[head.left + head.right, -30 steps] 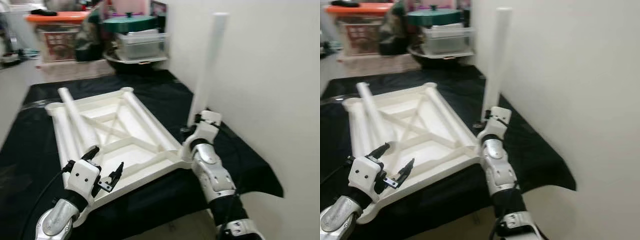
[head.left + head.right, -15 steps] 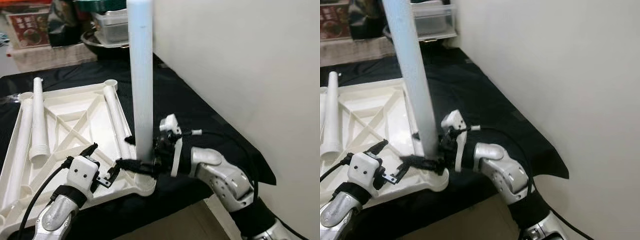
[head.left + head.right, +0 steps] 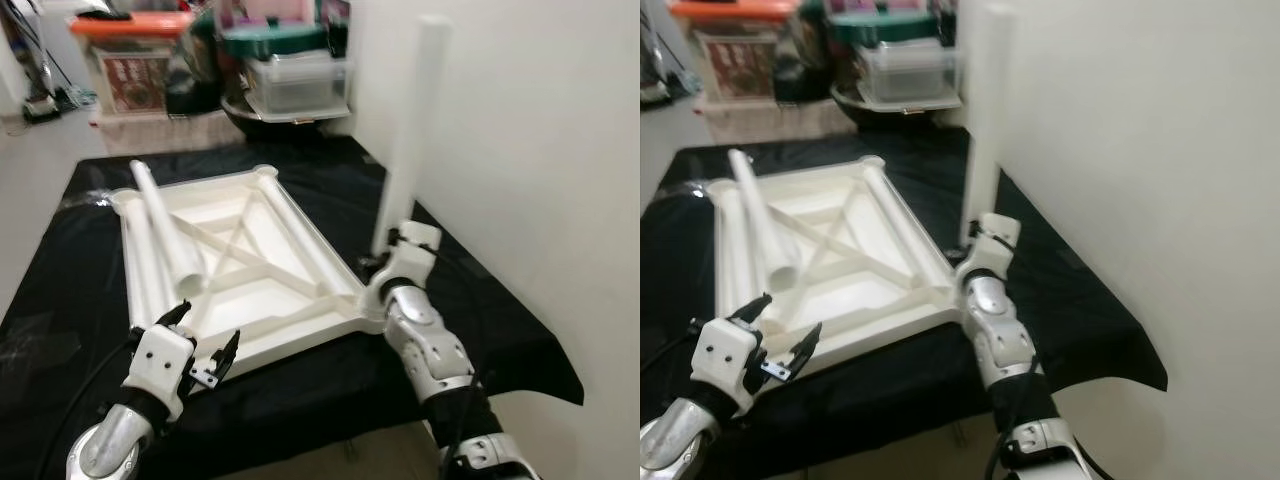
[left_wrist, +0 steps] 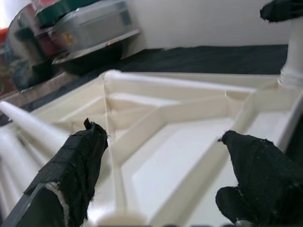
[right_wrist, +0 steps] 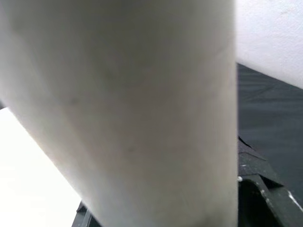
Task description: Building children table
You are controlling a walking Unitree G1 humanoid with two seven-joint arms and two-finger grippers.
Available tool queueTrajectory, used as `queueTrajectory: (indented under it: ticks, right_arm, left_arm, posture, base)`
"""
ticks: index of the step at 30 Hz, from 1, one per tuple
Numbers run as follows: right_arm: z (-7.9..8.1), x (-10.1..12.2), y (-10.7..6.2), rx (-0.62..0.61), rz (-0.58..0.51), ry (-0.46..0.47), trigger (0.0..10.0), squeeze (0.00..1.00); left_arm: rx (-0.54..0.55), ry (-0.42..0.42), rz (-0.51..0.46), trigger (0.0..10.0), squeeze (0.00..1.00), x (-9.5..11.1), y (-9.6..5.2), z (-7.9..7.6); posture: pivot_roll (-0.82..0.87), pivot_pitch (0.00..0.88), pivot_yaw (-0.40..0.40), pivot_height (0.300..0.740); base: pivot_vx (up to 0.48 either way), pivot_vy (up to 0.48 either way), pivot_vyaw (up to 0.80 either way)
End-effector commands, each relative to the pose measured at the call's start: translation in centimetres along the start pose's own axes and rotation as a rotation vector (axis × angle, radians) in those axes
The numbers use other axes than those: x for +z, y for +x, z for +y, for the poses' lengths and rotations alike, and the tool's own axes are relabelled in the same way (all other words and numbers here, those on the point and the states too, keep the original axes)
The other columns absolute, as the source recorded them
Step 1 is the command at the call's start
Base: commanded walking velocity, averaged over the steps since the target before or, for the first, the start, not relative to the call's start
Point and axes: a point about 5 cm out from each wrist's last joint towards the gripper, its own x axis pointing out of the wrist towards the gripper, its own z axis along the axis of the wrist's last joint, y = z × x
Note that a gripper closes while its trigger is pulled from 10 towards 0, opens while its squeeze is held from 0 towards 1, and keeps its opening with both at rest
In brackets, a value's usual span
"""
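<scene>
- Eye views: my right gripper (image 3: pixel 385 262) is clamped on the upright table leg (image 3: pixel 408 130), just right of the upturned tabletop (image 3: pixel 240 265)'s near-right corner socket (image 3: pixel 368 318).
- Left wrist view: left gripper (image 4: pixel 165 170) is spread, empty, over the near edge.
- Right wrist view: leg close up.

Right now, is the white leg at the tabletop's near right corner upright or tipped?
Upright: the white plastic leg rises straight from the corner, held by the right gripper.

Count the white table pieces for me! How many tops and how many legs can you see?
Upturned tabletop: 1
Table legs: 4, the upright leg held in the right gripper, the loose leg lying across the tabletop, and two lying along its left and right sides
Total: 5 white pieces
The long rounded pieces along the sides are legs lying in the tabletop, so they are counted too.
</scene>
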Motion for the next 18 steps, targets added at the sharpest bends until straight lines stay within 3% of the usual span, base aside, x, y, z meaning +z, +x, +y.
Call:
queueTrajectory:
  ticks: [1, 3, 4, 5, 6, 7, 8, 9, 11, 12, 13, 14, 15, 16, 18]
  right_arm:
    - [3.2, -1.4, -1.0, 0.245, 0.063, 0.099, 10.0, 0.0]
    - [4.9, 0.0, -1.8, 0.438, -0.034, 0.15, 10.0, 0.0]
    - [4.9, 0.0, -1.8, 0.438, -0.034, 0.15, 10.0, 0.0]
    - [5.4, 0.7, -2.1, 0.519, -0.068, 0.173, 10.0, 1.0]
    - [5.4, 0.7, -2.1, 0.519, -0.068, 0.173, 10.0, 1.0]
    - [6.1, 1.4, -2.6, 0.654, -0.075, 0.172, 10.0, 1.0]
    - [6.1, 1.4, -2.6, 0.654, -0.075, 0.172, 10.0, 1.0]
    - [6.8, 2.1, -3.2, 0.805, -0.081, 0.15, 10.0, 0.45]
    - [6.8, 2.1, -3.2, 0.805, -0.081, 0.15, 10.0, 0.45]
    - [7.1, 2.6, -4.3, 1.005, -0.063, 0.117, 10.0, 0.0]
    - [7.1, 2.6, -4.3, 1.005, -0.063, 0.117, 10.0, 0.0]
    - [7.1, 2.8, -5.7, 1.196, -0.037, 0.052, 10.0, 0.0]
    - [7.1, 2.8, -5.7, 1.196, -0.037, 0.052, 10.0, 0.0]
    - [6.9, 2.6, -6.7, 1.313, -0.001, 0.0, 10.0, 0.0]
    - [6.6, 1.8, -7.4, 1.386, 0.045, -0.051, 10.0, 0.0]
  left_arm:
    - [-0.024, -0.008, -0.005, 10.0, 0.0, -0.1, 0.4, -0.6]
    - [-0.03, -0.007, -0.005, 10.0, 0.0, -0.2, 0.5, -0.6]
    - [-0.03, -0.007, -0.005, 10.0, 0.0, -0.2, 0.5, -0.6]
    - [-0.03, -0.006, -0.006, 10.0, 0.0, -0.2, 0.5, -0.5]
    - [-0.03, -0.006, -0.006, 10.0, 0.0, -0.2, 0.5, -0.5]
    - [-0.028, -0.004, -0.009, 10.0, 0.0, -0.1, 0.6, -0.3]
    - [-0.028, -0.004, -0.009, 10.0, 0.0, -0.1, 0.6, -0.3]
    - [-0.025, -0.003, -0.01, 10.0, 0.0, -0.1, 0.7, -0.1]
    - [-0.025, -0.003, -0.01, 10.0, 0.0, -0.1, 0.7, -0.1]
    - [-0.022, -0.002, -0.011, 10.0, 0.0, -0.1, 0.7, 0.0]
    - [-0.022, -0.002, -0.011, 10.0, 0.0, -0.1, 0.7, 0.0]
    - [-0.02, -0.002, -0.011, 10.0, 0.0, -0.1, 0.6, 0.1]
    - [-0.02, -0.002, -0.011, 10.0, 0.0, -0.1, 0.6, 0.1]
    - [-0.018, -0.001, -0.011, 10.0, 0.0, -0.1, 0.6, 0.1]
    - [-0.015, 0.0, -0.011, 10.0, 0.0, -0.1, 0.6, 0.0]
  posture:
    - [0.09, 0.0, -0.026, 0.74]
    - [0.09, 0.0, -0.024, 0.74]
    - [0.09, 0.0, -0.024, 0.74]
    - [0.09, 0.0, -0.025, 0.74]
    - [0.09, 0.0, -0.025, 0.74]
    - [0.09, 0.0, -0.028, 0.74]
    - [0.09, 0.0, -0.028, 0.74]
    - [0.09, 0.0, -0.029, 0.74]
    - [0.09, 0.0, -0.029, 0.74]
    - [0.09, 0.0, -0.032, 0.74]
    - [0.09, 0.0, -0.032, 0.74]
    - [0.09, 0.0, -0.037, 0.74]
    - [0.09, 0.0, -0.037, 0.74]
    - [0.1, 0.0, -0.041, 0.74]
    - [0.1, 0.0, -0.046, 0.74]
  base:
    - [0.0, 0.0, 0.0]
    - [0.0, 0.0, 0.0]
    - [0.0, 0.0, 0.0]
    - [0.0, 0.0, 0.0]
    - [0.0, 0.0, 0.0]
    - [0.0, 0.0, 0.0]
    - [0.0, 0.0, 0.0]
    - [0.0, 0.0, 0.0]
    - [0.0, 0.0, 0.0]
    - [0.0, 0.0, 0.0]
    - [0.0, 0.0, 0.0]
    - [0.0, 0.0, 0.0]
    - [0.0, 0.0, 0.0]
    - [0.0, 0.0, 0.0]
    - [0.0, 0.0, 0.0]
